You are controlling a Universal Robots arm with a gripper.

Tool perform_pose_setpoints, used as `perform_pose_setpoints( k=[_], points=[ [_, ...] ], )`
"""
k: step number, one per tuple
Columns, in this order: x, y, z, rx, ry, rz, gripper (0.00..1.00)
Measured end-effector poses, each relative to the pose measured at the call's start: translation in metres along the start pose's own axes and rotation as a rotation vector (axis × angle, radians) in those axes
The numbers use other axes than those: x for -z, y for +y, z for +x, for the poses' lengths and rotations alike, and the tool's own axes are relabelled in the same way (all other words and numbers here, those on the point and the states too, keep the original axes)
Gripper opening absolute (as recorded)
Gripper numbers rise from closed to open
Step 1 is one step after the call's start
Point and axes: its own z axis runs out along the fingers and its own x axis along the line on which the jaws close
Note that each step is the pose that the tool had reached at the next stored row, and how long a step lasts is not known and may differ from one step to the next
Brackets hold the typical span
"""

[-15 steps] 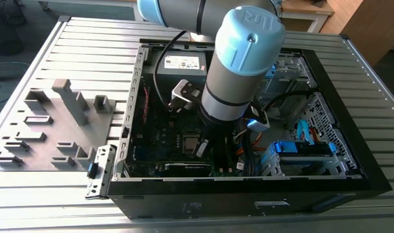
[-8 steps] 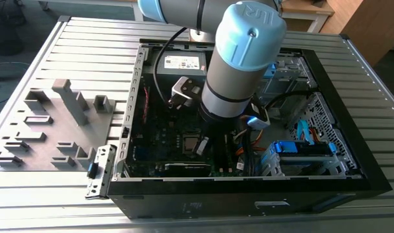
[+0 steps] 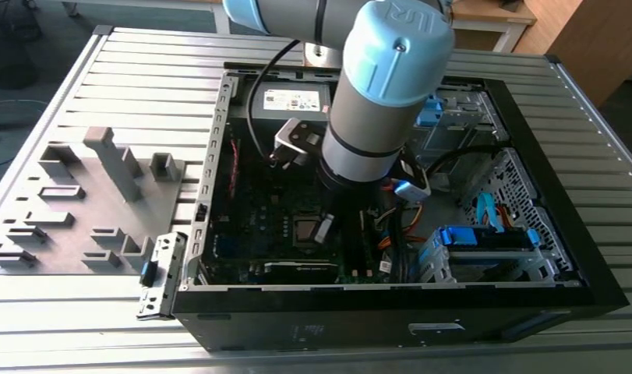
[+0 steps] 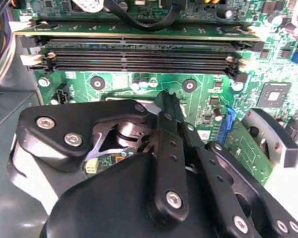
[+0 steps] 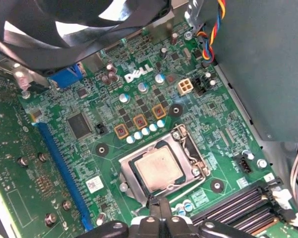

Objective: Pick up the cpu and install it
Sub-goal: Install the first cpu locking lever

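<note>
1. Nearest the lens, the gripper (image 5: pixel 158 214) is seen with fingertips pressed together, pinching nothing, at the socket frame (image 5: pixel 188 148) edge.
2. The cpu (image 5: pixel 157 169) is seated flat inside that frame on the motherboard (image 5: pixel 79 163).

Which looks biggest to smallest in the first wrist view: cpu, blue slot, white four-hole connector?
1. Blue slot, long strip.
2. cpu, seated in the socket frame.
3. White connector, smallest.

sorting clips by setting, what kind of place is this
Probably a robotics lab or test bench for computer assembly: an open computer case lies on a slatted metal table, a grey parts tray sits beside it, and the chip sits in the green board's socket.
</note>
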Motion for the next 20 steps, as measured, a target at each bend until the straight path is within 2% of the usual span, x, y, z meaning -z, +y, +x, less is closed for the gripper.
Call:
perform_pose_setpoints(
  k=[11,20],
  points=[
    [-0.0005,0.0081,0.0035,0.0,-0.0052,0.0096,0.12],
    [-0.0044,0.007,0.0029,0.0,-0.0056,0.0106,0.12]
  ],
)
